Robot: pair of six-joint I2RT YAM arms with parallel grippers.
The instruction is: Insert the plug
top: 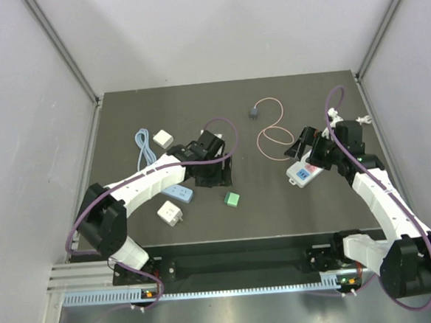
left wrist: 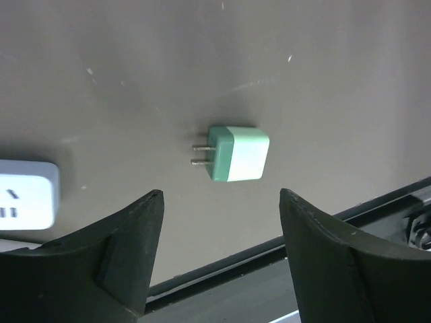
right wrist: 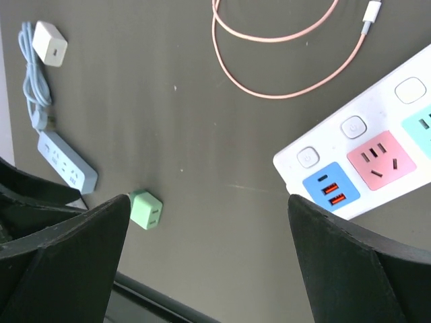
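The plug (top: 254, 113), a small dark grey head, lies on the mat at the back centre. Its thin pink cable (top: 274, 136) loops toward the right arm. In the right wrist view the pink cable (right wrist: 283, 67) curls across the top and ends in a small white tip (right wrist: 372, 12); the head is out of that view. My right gripper (top: 307, 149) (right wrist: 209, 202) hovers open over the near end of the white power strip (top: 305, 171) (right wrist: 377, 161), holding nothing. My left gripper (top: 210, 171) (left wrist: 221, 195) is open above the mat, with a green adapter (left wrist: 237, 153) lying just beyond its fingertips.
The green adapter (top: 232, 199) (right wrist: 145, 209) lies at centre front. A light-blue small power strip (top: 178, 193) (right wrist: 67, 165) and a white adapter (top: 169, 213) sit left of it. A white cube plug (top: 163, 138) (right wrist: 50, 43) with a light-blue cable (top: 143, 146) lies at back left.
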